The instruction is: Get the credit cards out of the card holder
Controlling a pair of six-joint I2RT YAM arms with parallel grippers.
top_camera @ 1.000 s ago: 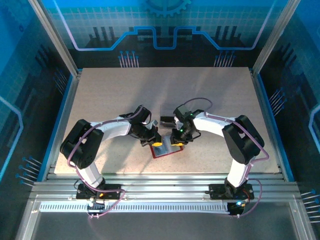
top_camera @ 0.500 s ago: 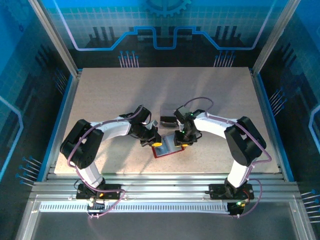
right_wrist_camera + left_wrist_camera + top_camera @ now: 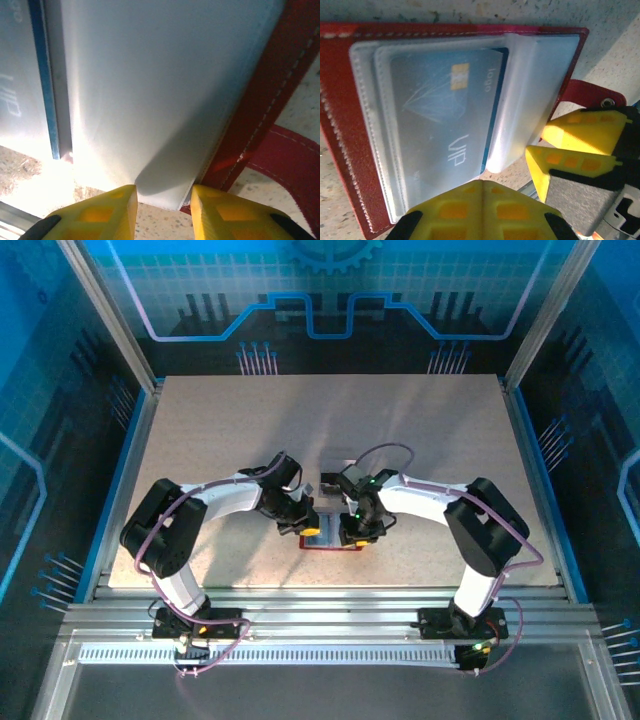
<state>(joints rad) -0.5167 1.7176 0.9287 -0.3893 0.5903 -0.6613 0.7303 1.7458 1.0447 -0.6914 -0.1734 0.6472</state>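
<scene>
The card holder [image 3: 328, 546] lies open on the table between both grippers, red [image 3: 340, 125] outside with clear grey sleeves inside. A blue credit card [image 3: 445, 115] marked VIP sits in the left sleeve, and its edge [image 3: 47, 100] shows beside the pale right sleeve [image 3: 150, 90]. My left gripper [image 3: 482, 186] is shut, its tips pressed on the near edge of the left sleeve. My right gripper [image 3: 162, 192] is open, its jaws standing either side of the right sleeve's near corner, by the red border [image 3: 260, 100]. The little red tab [image 3: 585, 92] sticks out at the right.
A clear plastic box [image 3: 333, 480] stands on the table just behind the card holder, close to both wrists. The right gripper's yellow fingers [image 3: 575, 135] stand close to the left gripper. The pale speckled table [image 3: 250, 420] stretches to the back and sides.
My right gripper has moved a little nearer, still at the card holder's right side. The left gripper has stayed shut on the left half.
</scene>
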